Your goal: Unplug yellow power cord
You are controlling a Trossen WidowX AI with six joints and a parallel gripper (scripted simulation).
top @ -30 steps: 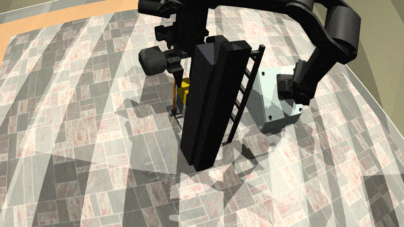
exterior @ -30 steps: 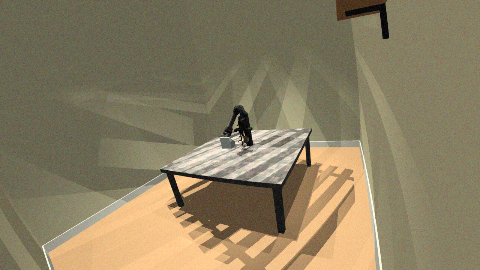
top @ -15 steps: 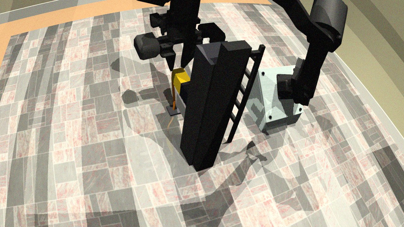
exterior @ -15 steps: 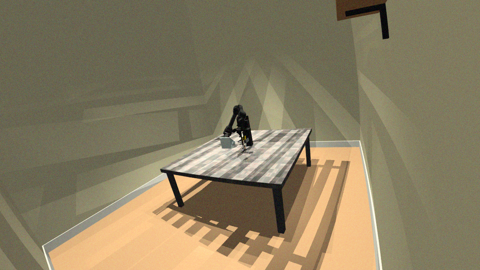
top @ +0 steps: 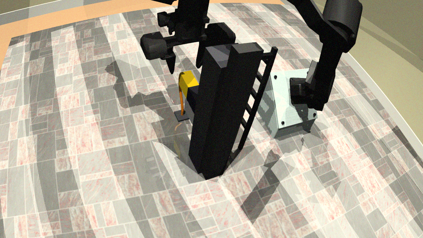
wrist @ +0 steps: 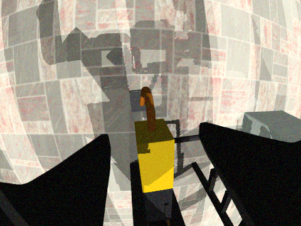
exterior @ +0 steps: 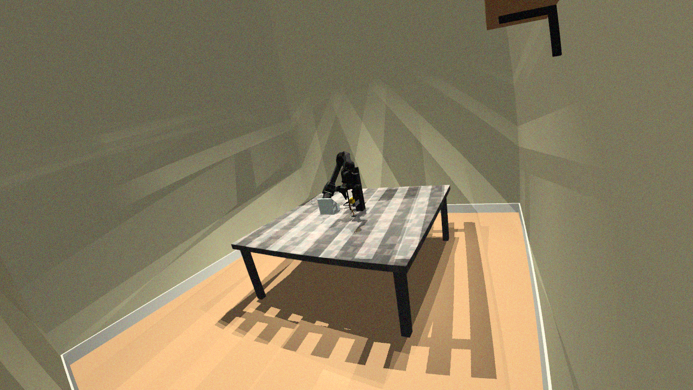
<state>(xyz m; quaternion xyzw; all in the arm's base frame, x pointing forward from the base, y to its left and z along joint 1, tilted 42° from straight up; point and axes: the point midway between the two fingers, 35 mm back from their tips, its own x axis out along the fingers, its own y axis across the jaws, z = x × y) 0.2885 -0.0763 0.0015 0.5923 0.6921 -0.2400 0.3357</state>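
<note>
The yellow plug (top: 188,79) (wrist: 157,163) sits against the left side of the tall black power strip (top: 218,112) (wrist: 160,218), which stands upright on the table. Its orange cord (top: 181,101) (wrist: 148,109) runs down to a small dark plate (top: 181,116) on the table top. I cannot tell whether the plug's pins are still in the strip. My gripper (top: 186,69) (wrist: 155,135) (exterior: 347,193) is open and hangs just above the plug. In the wrist view its fingers stand well clear on either side of the plug, touching nothing. The right finger is just left of the strip's top in the top view.
A black ladder-like rack (top: 257,88) (wrist: 222,201) leans against the strip's right side. The arm's pale grey base box (top: 284,97) (wrist: 276,123) (exterior: 327,206) stands to the right of it. The patterned table (exterior: 387,232) stands on an orange floor.
</note>
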